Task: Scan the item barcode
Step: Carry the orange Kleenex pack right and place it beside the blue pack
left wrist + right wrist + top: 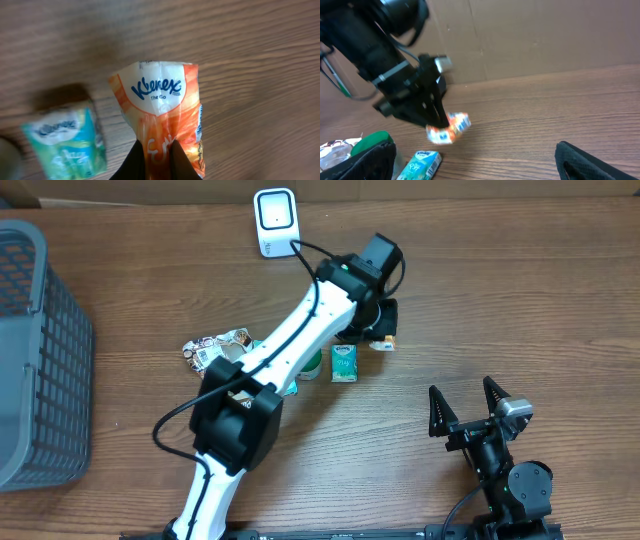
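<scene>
Black fingers (136, 159) of the left gripper (156, 150) are pinched together on the lower end of an orange Kleenex pack (160, 105). In the left wrist view the pack stands up from the jaws toward 12 o'clock, its "Kleenex The Go" label facing the camera. From the right wrist camera the pack seems to hang just clear of the wooden table (520, 290), though that view is blurred and I cannot be certain of the gap.

Seen from overhead, the held pack sits a little right of the table's centre, peeking out at 5 o'clock of the left wrist. A green Kleenex pack (344, 363) lies on the wood near it, at about 7 o'clock and not touching. Just beside that, at 9 o'clock, a green rounded item (312, 366) is partly hidden under the white arm. Farther toward 9 o'clock lies a crumpled printed wrapper (215, 346).

The white scanner (275, 222) stands at the table's far edge, at roughly 11 o'clock from the held pack and well apart from it. A grey slatted basket (35, 350) fills the 9 o'clock edge of the table.

The right gripper (462, 388) is at 4 o'clock from the pack, well apart, with its fingers spread wide and nothing between them.
</scene>
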{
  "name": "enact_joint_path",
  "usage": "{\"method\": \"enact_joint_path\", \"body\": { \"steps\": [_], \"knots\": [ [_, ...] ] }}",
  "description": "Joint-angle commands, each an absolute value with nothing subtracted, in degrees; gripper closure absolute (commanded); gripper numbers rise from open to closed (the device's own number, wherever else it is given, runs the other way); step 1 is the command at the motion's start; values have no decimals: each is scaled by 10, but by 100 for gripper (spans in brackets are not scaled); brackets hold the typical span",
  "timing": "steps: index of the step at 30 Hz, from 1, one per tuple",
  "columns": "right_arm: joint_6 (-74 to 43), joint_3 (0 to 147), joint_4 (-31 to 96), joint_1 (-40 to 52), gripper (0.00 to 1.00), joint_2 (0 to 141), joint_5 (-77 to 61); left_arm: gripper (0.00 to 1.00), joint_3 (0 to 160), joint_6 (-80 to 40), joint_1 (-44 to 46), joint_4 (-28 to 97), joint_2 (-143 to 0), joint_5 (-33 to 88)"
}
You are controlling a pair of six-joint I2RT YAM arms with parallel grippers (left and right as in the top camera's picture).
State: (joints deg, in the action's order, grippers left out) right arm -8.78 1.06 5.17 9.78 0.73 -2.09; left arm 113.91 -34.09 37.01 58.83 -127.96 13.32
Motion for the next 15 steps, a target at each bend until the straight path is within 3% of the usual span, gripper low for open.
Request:
{"method": "enact_joint_path", "body": {
  "steps": [1, 4, 5, 7, 8, 15],
  "knots": [
    [-86, 5, 48, 96, 0, 2, -16, 96, 1136, -390, 372, 587, -1299, 131],
    [-86, 5, 48, 96, 0, 2, -16, 87, 1136, -399, 372, 588, -1305, 131],
    [-86, 5, 48, 96, 0, 2, -16, 76, 1136, -399, 371, 588, -1306, 131],
    [-86, 5, 48, 96, 0, 2, -15, 45, 1136, -398, 371, 588, -1307, 131],
    [-86, 5, 48, 96, 0, 2, -16, 36, 1136, -398, 372, 588, -1307, 131],
    [-86, 5, 48, 96, 0, 2, -15, 39, 1155, -363, 367, 596, -1296, 141]
  ]
}}
